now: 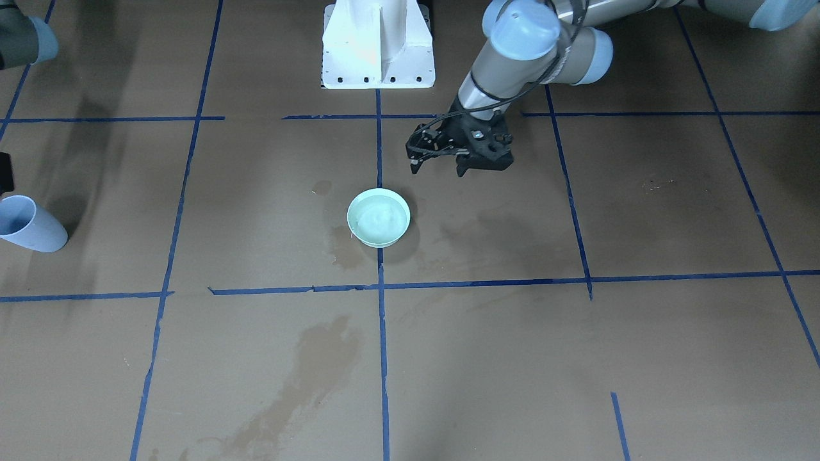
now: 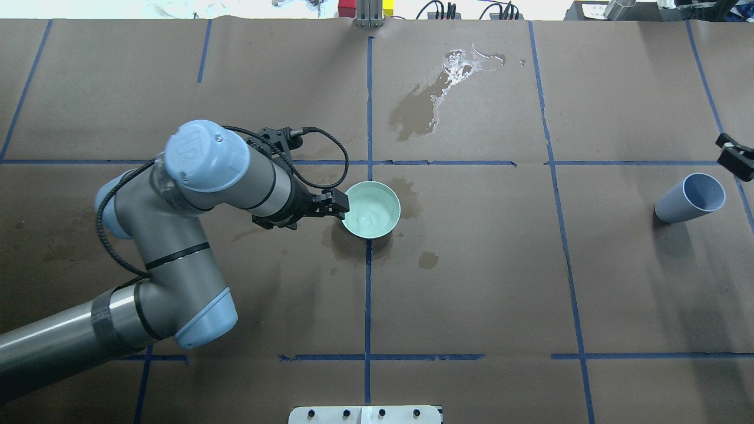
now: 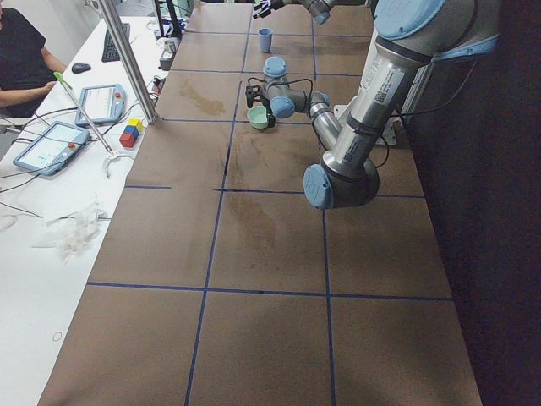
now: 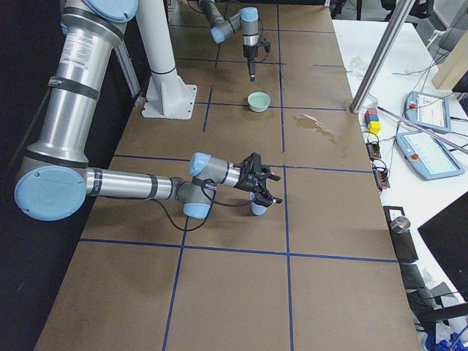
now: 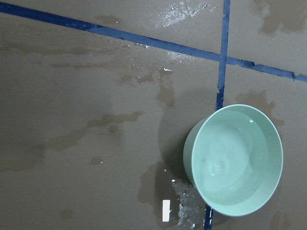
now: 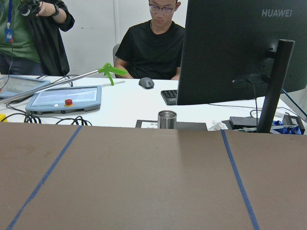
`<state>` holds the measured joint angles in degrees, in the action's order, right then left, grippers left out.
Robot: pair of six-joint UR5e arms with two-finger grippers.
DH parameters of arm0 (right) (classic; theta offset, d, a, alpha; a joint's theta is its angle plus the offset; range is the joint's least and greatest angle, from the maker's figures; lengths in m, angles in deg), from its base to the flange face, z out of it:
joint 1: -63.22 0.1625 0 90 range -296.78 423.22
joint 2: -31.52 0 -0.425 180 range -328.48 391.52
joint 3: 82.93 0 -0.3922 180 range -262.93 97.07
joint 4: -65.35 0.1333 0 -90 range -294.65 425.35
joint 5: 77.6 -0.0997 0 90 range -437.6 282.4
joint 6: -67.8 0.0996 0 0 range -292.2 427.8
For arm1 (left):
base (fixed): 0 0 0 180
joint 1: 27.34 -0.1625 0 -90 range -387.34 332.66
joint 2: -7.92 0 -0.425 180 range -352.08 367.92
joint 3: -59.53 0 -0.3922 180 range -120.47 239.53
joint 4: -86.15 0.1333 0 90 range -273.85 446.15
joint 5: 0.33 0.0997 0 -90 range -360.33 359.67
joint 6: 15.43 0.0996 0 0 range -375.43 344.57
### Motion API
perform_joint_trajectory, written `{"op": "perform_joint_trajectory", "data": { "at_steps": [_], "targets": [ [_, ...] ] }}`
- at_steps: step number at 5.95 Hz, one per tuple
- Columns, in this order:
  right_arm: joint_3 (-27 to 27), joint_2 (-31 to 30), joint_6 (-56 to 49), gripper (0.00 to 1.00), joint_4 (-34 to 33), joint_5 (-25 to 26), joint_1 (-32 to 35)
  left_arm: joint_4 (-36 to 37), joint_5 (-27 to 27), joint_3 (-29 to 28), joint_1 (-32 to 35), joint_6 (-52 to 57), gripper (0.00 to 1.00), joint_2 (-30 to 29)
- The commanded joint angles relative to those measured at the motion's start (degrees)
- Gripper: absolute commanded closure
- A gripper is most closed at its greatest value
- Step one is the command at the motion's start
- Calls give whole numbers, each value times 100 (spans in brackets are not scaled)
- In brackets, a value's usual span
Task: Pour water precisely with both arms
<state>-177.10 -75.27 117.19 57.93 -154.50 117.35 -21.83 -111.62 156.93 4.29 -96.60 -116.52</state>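
A mint-green bowl [image 1: 378, 242] stands at the table's middle on a blue tape line, holding clear water [image 1: 379, 216] that ripples faintly. My left gripper [image 1: 438, 170] hovers just beside the bowl on its left, open and empty; the left wrist view looks down on the bowl [image 5: 192, 158] and its water [image 5: 232, 160]. A pale blue cup [image 2: 689, 197] stands alone near the table's right end. My right gripper [image 2: 735, 159] is at the frame edge, apart from the cup; in the exterior right view its fingers [image 4: 272, 197] look spread above the cup [image 4: 257, 208].
Dark wet stains lie around the bowl [image 2: 347, 241] and farther out [image 2: 421, 109]. The white pedestal [image 1: 378, 48] stands at the robot's side. Beyond the table's right end are a desk with a monitor [image 6: 240, 48], a steel cup [image 6: 167, 119] and people.
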Motion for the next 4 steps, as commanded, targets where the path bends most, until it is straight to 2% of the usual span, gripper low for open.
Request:
{"op": "perform_joint_trajectory", "data": {
  "at_steps": [1,2,3,4],
  "targets": [
    [-178,140,-534,0,-772,-2448,1653,189,175,-534,-52,-4,0,-516],
    [-267,472,-1170,0,-1832,-4019,2593,181,333,-834,-95,-4,4,-685],
    [-320,536,-2247,0,-2590,-4556,3116,181,335,-1028,-139,-4,11,-738],
    [-390,528,-3293,0,-3372,-4875,3330,172,335,-1195,-148,-4,22,-791]
  ]
}}
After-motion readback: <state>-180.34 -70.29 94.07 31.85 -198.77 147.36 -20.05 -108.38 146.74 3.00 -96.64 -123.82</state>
